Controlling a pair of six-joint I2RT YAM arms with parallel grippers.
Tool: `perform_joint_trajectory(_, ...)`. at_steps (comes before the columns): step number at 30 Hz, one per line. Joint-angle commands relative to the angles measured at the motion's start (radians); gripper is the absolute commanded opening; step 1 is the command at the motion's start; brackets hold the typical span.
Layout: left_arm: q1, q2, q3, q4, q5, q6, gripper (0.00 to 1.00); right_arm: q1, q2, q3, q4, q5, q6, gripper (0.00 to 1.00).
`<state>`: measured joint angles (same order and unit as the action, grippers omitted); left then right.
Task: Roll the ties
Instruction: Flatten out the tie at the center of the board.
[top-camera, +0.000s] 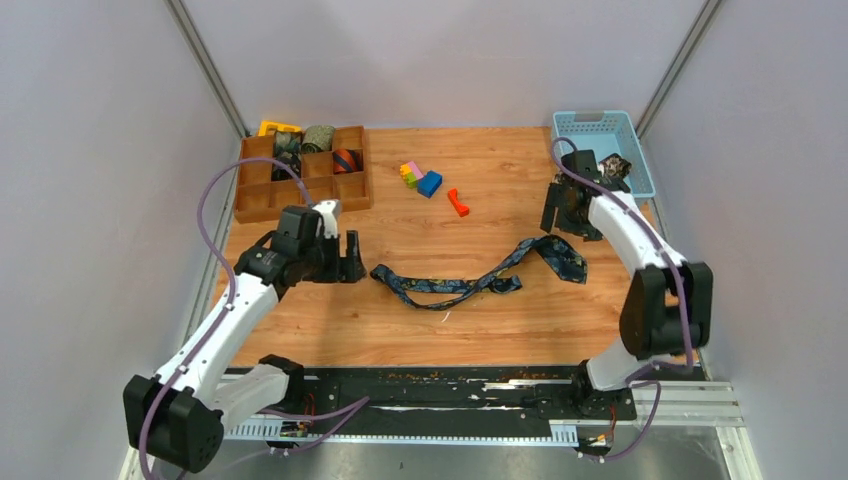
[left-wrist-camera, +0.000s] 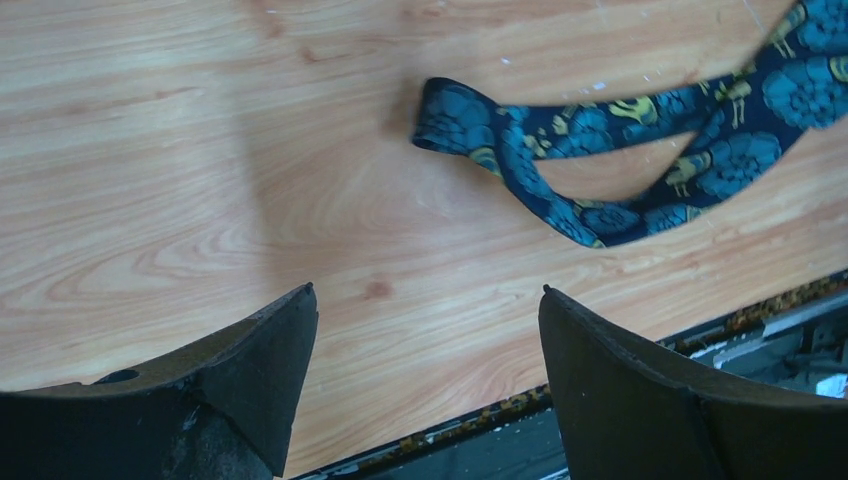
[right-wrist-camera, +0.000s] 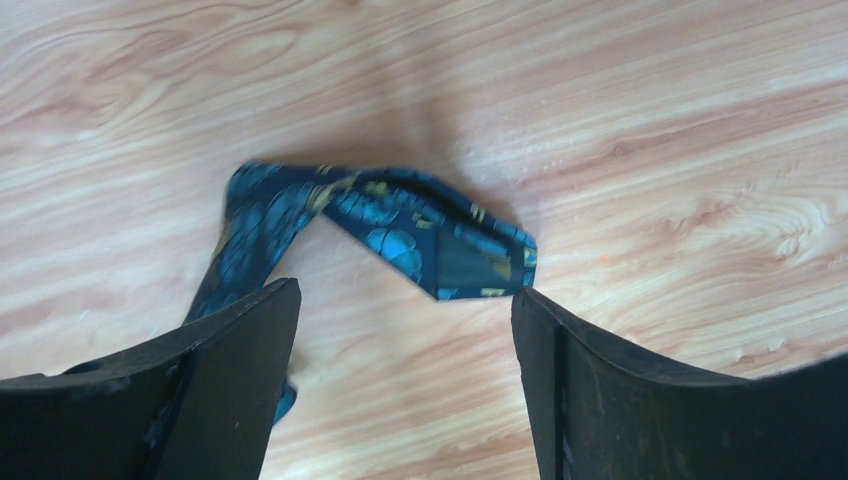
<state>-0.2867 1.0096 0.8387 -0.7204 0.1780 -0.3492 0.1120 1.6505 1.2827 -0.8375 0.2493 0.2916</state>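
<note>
A navy tie with gold-teal paisley (top-camera: 470, 280) lies unrolled and twisted across the middle of the table. My left gripper (top-camera: 352, 262) is open and empty just left of the bend where the tie doubles back, which shows in the left wrist view (left-wrist-camera: 455, 115) beyond the gripper (left-wrist-camera: 427, 300). My right gripper (top-camera: 553, 218) is open and empty just above its wide end (top-camera: 565, 258). In the right wrist view that folded pointed end (right-wrist-camera: 440, 245) lies just ahead of the gripper (right-wrist-camera: 405, 295). Rolled ties (top-camera: 318, 140) sit in a wooden divided box (top-camera: 262, 200). A black-tan floral tie (top-camera: 612, 165) lies in the blue basket (top-camera: 635, 175).
Small coloured plastic blocks (top-camera: 420, 178) and an orange piece (top-camera: 458, 202) lie at the back centre. The wooden box is at the back left, the blue basket at the back right. A black rail (top-camera: 450, 385) runs along the table's near edge.
</note>
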Motion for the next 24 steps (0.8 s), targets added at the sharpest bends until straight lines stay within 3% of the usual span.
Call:
perform_joint_trajectory(1, -0.155, -0.012, 0.034, 0.032, -0.090, -0.027, 0.87, 0.044, -0.253, -0.123, 0.039, -0.086, 0.016, 0.79)
perform_joint_trajectory(8, -0.465, -0.020, -0.026, 0.158, -0.338, 0.057, 0.88, 0.071, -0.541, -0.462, 0.235, -0.290, 0.125, 0.77)
perform_joint_trajectory(12, -0.569, -0.013, -0.070, 0.262, -0.414, 0.173, 0.85, 0.091, -0.616, -0.565, 0.286, -0.356, 0.153, 0.76)
perform_joint_trajectory(18, -0.705, 0.128, -0.049, 0.334, -0.404, 0.407, 0.81, 0.126, -0.650, -0.632, 0.324, -0.374, 0.153, 0.76)
perform_joint_trajectory(24, -0.732, 0.257, -0.041, 0.390, -0.248, 0.557, 0.83, 0.142, -0.673, -0.654, 0.322, -0.389, 0.143, 0.76)
